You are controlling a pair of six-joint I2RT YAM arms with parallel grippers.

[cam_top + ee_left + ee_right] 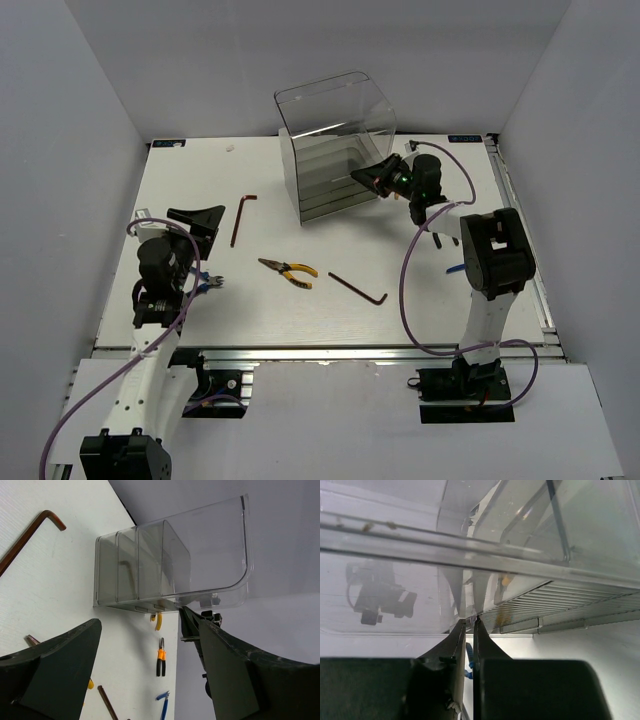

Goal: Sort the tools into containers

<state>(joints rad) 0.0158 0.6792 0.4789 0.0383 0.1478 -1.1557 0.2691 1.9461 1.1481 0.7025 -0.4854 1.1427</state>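
Observation:
The clear smoky cabinet (335, 150) stands at the back middle, its stacked drawers facing front; it also takes up the upper middle of the left wrist view (170, 565) and fills the right wrist view (530, 535). My right gripper (364, 178) is at its lower right front corner, with the jaws pinched on a thin clear drawer edge (470, 619). My left gripper (200, 222) is open and empty at the left, above the table. Yellow-handled pliers (288, 270) lie at the centre. One hex key (243, 215) lies left of the cabinet, another (358, 289) at centre right.
Orange-handled pliers (160, 657), a blue-handled cutter (164, 705) and a yellow handle (158, 621) lie right of the cabinet, near my right arm. A small blue-handled tool (207, 283) lies beside my left arm. Grey walls enclose the white table (300, 320).

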